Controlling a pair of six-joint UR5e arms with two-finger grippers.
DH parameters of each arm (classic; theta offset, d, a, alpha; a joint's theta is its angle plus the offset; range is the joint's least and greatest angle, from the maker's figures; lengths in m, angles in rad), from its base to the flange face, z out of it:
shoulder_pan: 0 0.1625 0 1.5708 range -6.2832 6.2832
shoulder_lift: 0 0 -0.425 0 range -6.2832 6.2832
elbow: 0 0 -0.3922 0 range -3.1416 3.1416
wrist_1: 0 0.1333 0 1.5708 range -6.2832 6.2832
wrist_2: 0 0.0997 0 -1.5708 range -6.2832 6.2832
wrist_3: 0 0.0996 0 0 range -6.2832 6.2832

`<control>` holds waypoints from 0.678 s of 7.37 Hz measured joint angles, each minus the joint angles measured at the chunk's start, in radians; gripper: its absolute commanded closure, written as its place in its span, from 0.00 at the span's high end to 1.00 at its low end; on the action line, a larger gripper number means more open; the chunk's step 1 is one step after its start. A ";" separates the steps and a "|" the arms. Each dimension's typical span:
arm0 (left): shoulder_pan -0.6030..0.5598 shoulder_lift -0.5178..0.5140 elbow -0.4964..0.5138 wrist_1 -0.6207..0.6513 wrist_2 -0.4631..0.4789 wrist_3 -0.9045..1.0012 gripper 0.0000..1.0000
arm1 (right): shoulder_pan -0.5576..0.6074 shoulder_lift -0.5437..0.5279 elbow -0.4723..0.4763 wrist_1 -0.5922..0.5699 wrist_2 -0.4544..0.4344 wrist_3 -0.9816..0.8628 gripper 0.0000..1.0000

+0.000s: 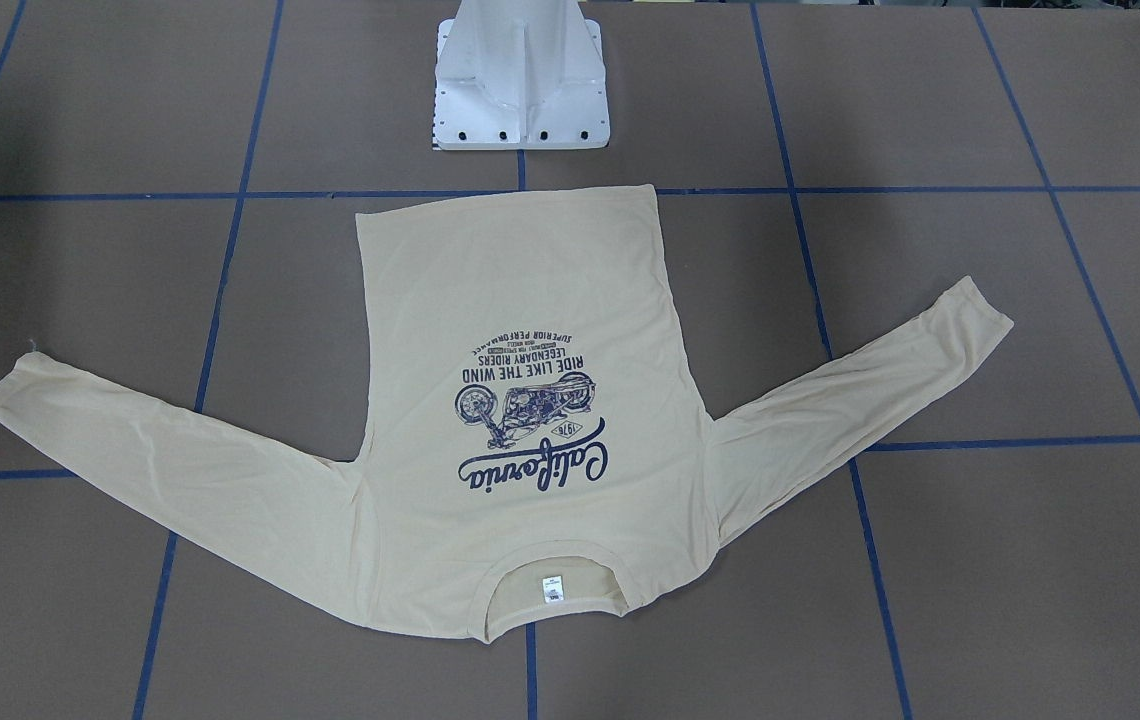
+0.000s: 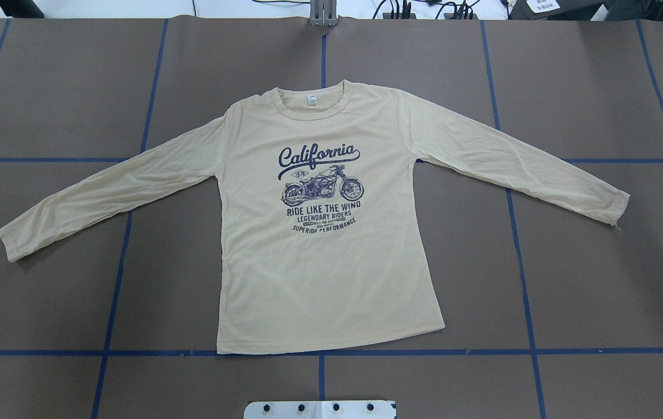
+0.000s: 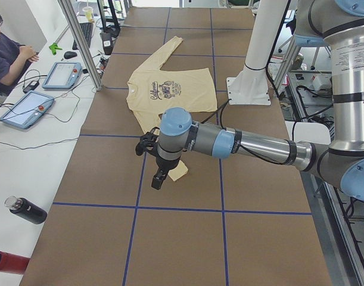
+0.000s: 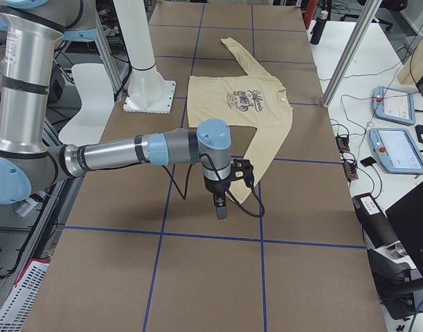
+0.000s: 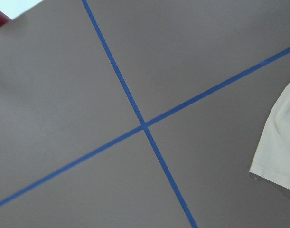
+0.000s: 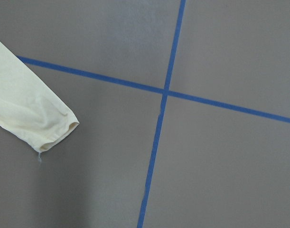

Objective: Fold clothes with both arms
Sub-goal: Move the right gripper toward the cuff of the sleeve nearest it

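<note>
Left arm [image 3: 253,146] beside spread T-shirt [image 2: 320,262] (print up).

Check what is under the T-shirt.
The T-shirt lies flat on the brown table; blue tape lines run beneath it. Anything else under the fabric is covered.

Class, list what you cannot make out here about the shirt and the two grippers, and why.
1. Left gripper: seen only in the exterior left view, small; fine detail unclear.
2. Right gripper: likewise, exterior right view only.
3. Neck label wording: too small in the overhead view.
4. Back of the T-shirt: lies against the table, hidden in every view.
</note>
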State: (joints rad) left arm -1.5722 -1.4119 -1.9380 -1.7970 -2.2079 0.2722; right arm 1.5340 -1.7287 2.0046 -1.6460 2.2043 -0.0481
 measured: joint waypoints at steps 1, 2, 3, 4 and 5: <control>0.000 -0.006 -0.005 -0.028 -0.002 -0.089 1.00 | 0.000 0.033 0.002 0.000 0.000 0.001 1.00; 0.001 -0.027 -0.011 -0.042 -0.002 -0.211 1.00 | 0.000 0.066 -0.004 0.001 0.002 0.003 1.00; 0.002 -0.076 -0.007 -0.063 0.004 -0.289 1.00 | 0.000 0.090 -0.012 0.003 0.014 0.004 1.00; 0.003 -0.131 0.011 -0.101 0.018 -0.323 1.00 | 0.000 0.100 -0.017 0.006 0.042 0.003 1.00; 0.006 -0.182 0.043 -0.135 0.026 -0.338 1.00 | -0.003 0.105 -0.022 0.025 0.074 0.005 1.00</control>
State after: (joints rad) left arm -1.5663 -1.5935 -1.8945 -1.9316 -2.1819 -0.0653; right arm 1.5308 -1.6241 1.9830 -1.6206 2.2782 -0.0429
